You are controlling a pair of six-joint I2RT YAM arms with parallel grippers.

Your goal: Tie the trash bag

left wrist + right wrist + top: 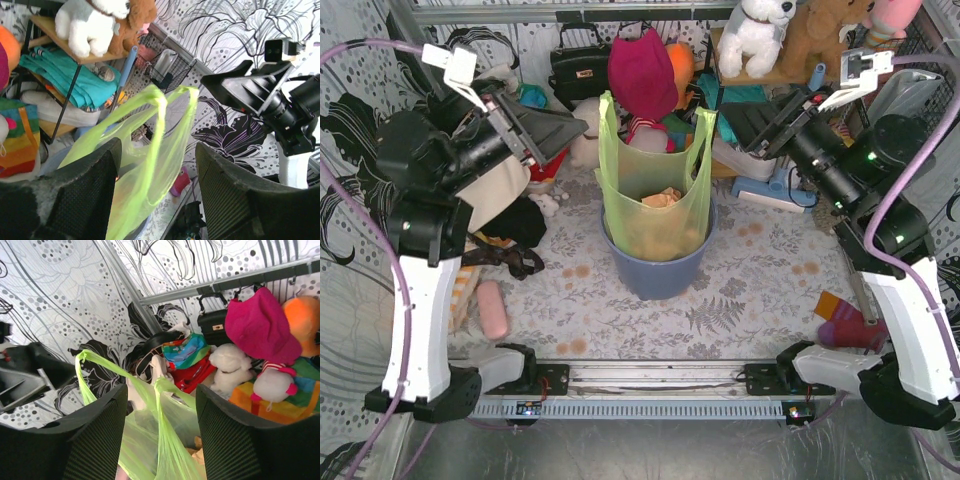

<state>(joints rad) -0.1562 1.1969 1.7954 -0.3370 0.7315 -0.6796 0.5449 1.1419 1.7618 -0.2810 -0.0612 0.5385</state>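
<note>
**Patterned walls, cluttered table, bag upright in its bin**

Black-and-white floral wall panels [60,285] close in a table [750,300] covered with a pale leaf-print cloth. Soft toys, a black handbag [578,62] and a magenta cloth hat [642,72] crowd its far edge.

Both white-and-black arms rise from the near edge, bend at the elbow and reach inward toward the middle of the table. The left gripper [570,127] points right and the right gripper [740,118] points left, each raised level with the bag's handles. Each gripper's jaws stand wide apart with nothing held. The wrist views show the handles in the gap between the black fingers, untouched.

A round blue-grey plastic bin [660,275] sits at the table's centre. The thin translucent light-green trash bag [655,215] stands inside it, long axis vertical and mouth facing up. Its two handle loops stick straight up on the left and right sides. Tan crumpled paper scraps [662,198] lie inside.
</note>
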